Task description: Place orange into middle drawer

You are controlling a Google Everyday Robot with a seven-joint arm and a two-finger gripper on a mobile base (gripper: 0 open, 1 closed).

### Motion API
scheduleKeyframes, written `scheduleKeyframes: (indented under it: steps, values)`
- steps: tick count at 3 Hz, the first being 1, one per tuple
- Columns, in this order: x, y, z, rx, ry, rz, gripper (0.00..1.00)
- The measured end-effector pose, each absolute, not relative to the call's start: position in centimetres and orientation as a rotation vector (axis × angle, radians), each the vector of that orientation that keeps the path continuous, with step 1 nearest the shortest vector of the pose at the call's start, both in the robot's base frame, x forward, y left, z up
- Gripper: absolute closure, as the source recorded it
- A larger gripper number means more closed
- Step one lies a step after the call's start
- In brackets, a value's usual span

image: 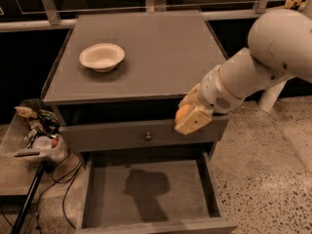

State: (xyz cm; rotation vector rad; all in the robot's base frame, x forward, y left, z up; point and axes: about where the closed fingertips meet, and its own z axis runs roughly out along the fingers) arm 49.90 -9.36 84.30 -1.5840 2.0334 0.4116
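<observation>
The orange (181,113) is held clamped between the fingers of the gripper (191,117), which is poised before the knobbed front (122,136), above the right side of the open drawer (192,194); a bowl (102,57) is seen on the cabinet top (161,52).

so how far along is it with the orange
Done: the drawer stands open with a bare floor, and the orange is clamped in the gripper. In hand: the gripper hangs in front of the cabinet, above the drawer. Left: lower the orange in and let go.
</observation>
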Motion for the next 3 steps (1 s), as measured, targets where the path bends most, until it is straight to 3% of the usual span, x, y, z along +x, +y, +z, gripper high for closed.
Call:
scheduleKeyframes:
  steps: [3]
  values:
    - [48.7,-5.3,79.6,-1.618,1.994,0.512,1.00]
